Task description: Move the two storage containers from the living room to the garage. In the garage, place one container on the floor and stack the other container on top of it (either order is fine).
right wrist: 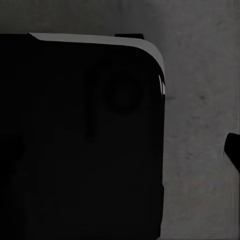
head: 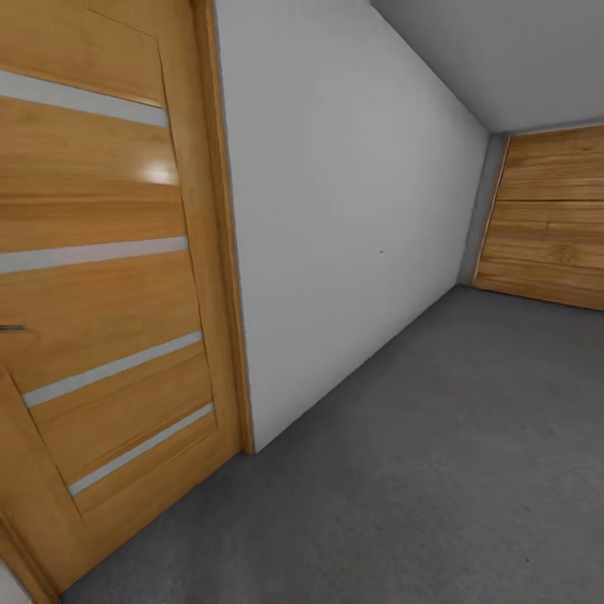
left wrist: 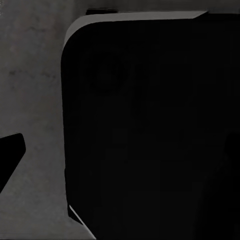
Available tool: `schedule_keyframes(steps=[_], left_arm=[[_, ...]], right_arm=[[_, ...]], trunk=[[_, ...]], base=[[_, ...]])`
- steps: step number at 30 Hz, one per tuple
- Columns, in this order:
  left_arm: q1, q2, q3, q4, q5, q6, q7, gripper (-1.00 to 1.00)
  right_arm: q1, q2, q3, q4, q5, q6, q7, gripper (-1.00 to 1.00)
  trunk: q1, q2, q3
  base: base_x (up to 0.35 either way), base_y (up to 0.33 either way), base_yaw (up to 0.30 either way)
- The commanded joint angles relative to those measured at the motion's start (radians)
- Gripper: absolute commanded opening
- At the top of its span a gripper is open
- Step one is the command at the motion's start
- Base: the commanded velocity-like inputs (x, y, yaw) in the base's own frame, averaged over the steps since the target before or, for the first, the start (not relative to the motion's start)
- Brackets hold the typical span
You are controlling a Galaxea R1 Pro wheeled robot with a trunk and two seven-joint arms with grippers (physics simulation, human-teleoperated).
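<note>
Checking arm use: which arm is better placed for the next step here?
Neither stands out. Both wrist views look past a dark body at the grey floor, mirrored. Ahead are an orange door and a white wall, so driving on probably comes first.

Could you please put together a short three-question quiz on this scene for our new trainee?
1. True or false: in the head view, the orange wooden door has pale horizontal stripes across it.
2. Multiple choice: what stands at the far right end of the white wall? A) a red car B) a wooden plank door C) a brick fireplace
3. Fill in: the floor ahead is dark grey, rough ____.

Key
1. True.
2. B.
3. Concrete; the same mottled grey surface shows in both wrist views beside a dark rounded body, whose identity cannot be told.
</note>
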Motion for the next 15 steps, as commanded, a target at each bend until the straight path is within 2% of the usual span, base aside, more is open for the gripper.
schedule_keyframes(steps=[1, 4, 8, 15], left_arm=[[0.0, -0.001, 0.001, -0.002, 0.016, -0.001, 0.0, 1.0], [0.0, 0.0, 0.001, -0.004, 0.05, -0.001, 0.0, 1.0], [0.0, -0.001, -0.002, -0.004, 0.08, 0.001, 0.0, 1.0], [0.0, 0.0, -0.003, -0.004, 0.086, 0.001, 0.0, 1.0]], right_arm=[[0.0, 0.0, -0.001, 0.0, 0.0, -0.004, 0.0, 1.0], [0.0, 0.0, 0.0, 0.0, 0.002, -0.003, 0.001, 1.0], [0.0, 0.0, 0.005, 0.0, 0.006, -0.001, 0.0, 1.0], [0.0, -0.006, 0.014, -0.001, 0.015, -0.001, 0.002, 1.0]], trunk=[[0.0, 0.0, 0.0], [0.0, 0.0, 0.001], [0.0, 0.0, 0.002], [0.0, 0.0, 0.002]], base=[[0.0, 0.0, 0.271], [0.0, 0.0, 0.195], [0.077, -0.053, 0.052], [0.221, -0.192, 0.004]])
